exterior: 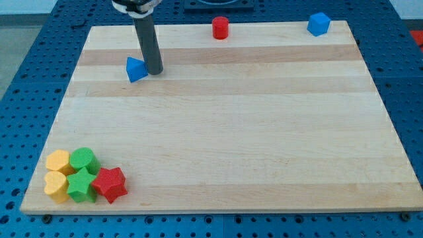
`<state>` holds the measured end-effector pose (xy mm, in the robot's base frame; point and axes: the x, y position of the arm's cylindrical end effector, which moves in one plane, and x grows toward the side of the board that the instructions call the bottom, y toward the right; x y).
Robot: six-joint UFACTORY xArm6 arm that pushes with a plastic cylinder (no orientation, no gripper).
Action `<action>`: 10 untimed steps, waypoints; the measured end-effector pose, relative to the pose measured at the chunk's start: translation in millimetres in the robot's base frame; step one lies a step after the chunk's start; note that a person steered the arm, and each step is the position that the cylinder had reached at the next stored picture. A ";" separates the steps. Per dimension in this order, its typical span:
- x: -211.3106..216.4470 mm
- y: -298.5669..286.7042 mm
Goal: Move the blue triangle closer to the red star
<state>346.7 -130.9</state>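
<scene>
The blue triangle (136, 69) lies on the wooden board (225, 125) near the view's upper left. My tip (154, 71) stands right beside it, touching or nearly touching its right side. The red star (110, 184) lies at the view's bottom left corner, far below the triangle.
Next to the red star sit a green star (81, 186), a green round block (84, 160), a yellow heart (56, 184) and a yellow hexagon (58, 161). A red cylinder (220, 28) stands at the top middle. A blue cube (318, 24) sits at the top right.
</scene>
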 end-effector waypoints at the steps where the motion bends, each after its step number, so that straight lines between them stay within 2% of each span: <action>1: -13.3 -0.7; 2: -49.0 -16.5; 3: -42.6 -56.0; 5: 32.8 -54.1; 6: 41.9 -54.8; 8: 25.8 -50.2; 9: 39.9 -36.1; 10: 71.2 -6.9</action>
<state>417.9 -137.7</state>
